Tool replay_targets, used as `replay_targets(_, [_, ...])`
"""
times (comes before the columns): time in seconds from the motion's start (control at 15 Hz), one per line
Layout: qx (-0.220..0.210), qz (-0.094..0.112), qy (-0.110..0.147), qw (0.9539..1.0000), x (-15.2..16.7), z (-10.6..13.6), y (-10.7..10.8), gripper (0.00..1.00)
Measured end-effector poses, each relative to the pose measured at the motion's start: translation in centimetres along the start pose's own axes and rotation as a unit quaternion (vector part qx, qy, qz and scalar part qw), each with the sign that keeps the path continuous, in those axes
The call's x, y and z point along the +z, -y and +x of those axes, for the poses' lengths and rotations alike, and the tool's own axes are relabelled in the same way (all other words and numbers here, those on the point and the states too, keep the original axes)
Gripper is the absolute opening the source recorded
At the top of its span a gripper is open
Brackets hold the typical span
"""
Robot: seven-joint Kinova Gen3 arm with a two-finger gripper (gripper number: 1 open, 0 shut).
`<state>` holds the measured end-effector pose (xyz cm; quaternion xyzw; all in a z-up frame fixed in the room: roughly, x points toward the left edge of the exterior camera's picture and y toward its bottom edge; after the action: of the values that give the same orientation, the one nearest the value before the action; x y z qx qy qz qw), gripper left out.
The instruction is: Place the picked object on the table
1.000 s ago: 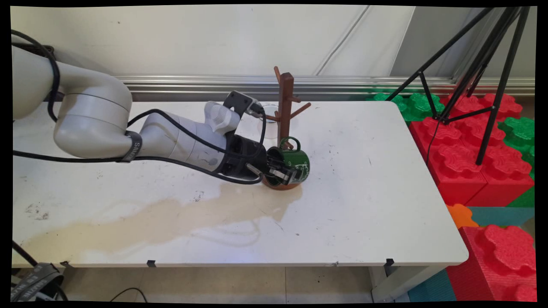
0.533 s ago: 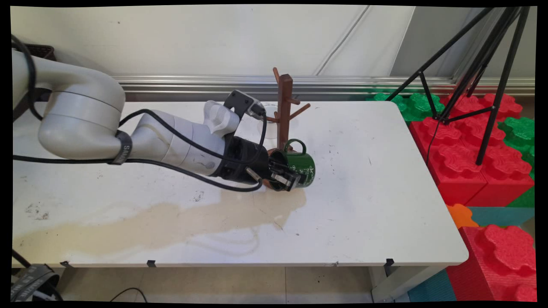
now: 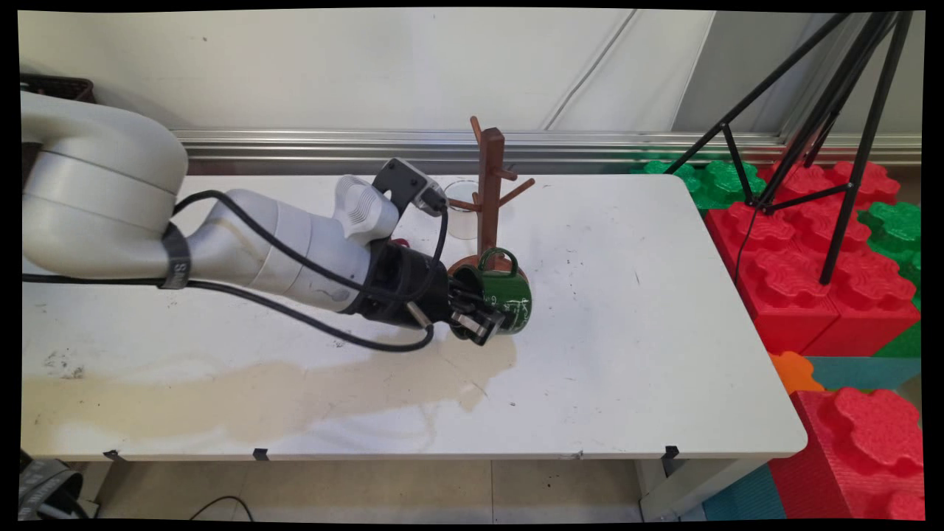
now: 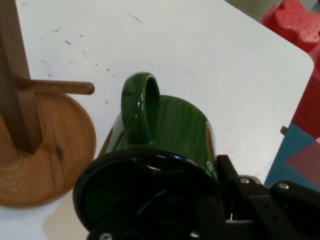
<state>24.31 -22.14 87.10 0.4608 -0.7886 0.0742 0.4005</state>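
My black two-finger pincer [image 3: 479,324] grips the glossy green mug's [image 3: 507,293] rim; its handle [image 4: 141,106] seemingly just right of the wooden mug tree [image 3: 490,193].

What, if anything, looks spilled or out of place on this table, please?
Nothing looks spilled; the arm's wide tan shadow spreads across the white table from its left edge to the wooden mug tree. The gripper holds the green mug on its side beside it.

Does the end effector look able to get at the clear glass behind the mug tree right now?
Probably not. The end effector is shut on the green mug, and the wooden mug tree stands beside the clear glass, with the arm's wrist close in front.
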Motion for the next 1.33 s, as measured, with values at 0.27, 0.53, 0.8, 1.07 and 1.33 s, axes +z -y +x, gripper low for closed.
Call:
replay_targets(0.27, [0.012, 0.01, 0.01, 0.9998, -0.9, -0.2, -0.7, 0.0])
replay_targets(0.53, [0.036, 0.016, 0.03, 0.9988, -2.5, -0.2, -1.8, 0.0])
replay_targets(0.8, [0.053, 0.032, 0.05, 0.9968, -4.1, 0.1, -2.6, 0.0])
replay_targets(1.07, [0.065, 0.059, 0.079, 0.993, -5.6, 0.5, -3.3, 0.0])
replay_targets(1.33, [0.076, 0.085, 0.107, 0.9878, -6.6, 1.0, -3.6, 0.0])
